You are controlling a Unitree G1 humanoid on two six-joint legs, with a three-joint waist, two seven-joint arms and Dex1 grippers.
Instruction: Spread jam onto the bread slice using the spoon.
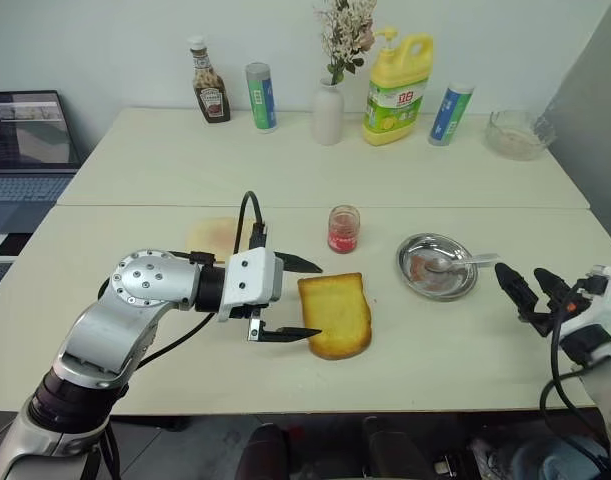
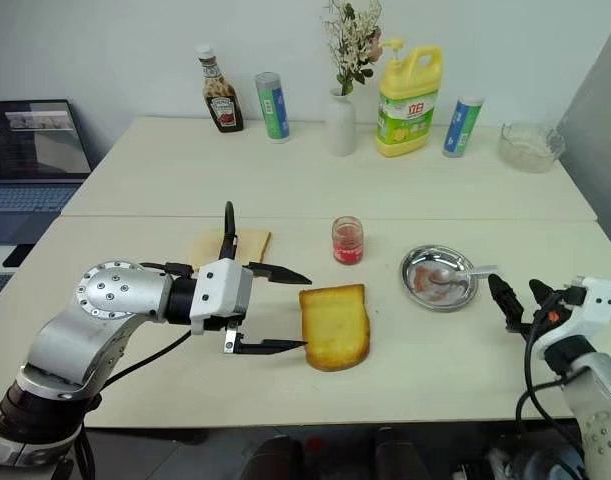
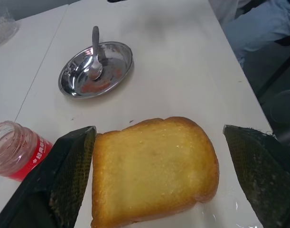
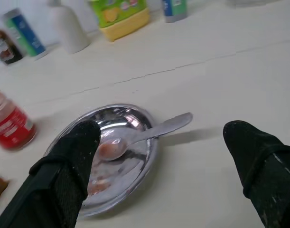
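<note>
The tabletop [image 1: 185, 390] carried everything in reach of both arms. The left pincer [image 1: 303, 298] stood wide open and empty beside the bread slice [image 1: 336, 314], one finger on each side of its near edge without touching it. The bread slice lay flat at the middle, probably so that jam could be spread on it. The steel dish [image 1: 437, 266] rested to its right, with red smears, so it served as the spoon's rest. The jam jar [image 1: 343, 229] stood behind the bread. The right pincer [image 1: 527, 287] was open too, aimed at the spoon [image 1: 455, 263], whose bowl lay in the dish; perhaps a little jam was on it.
</note>
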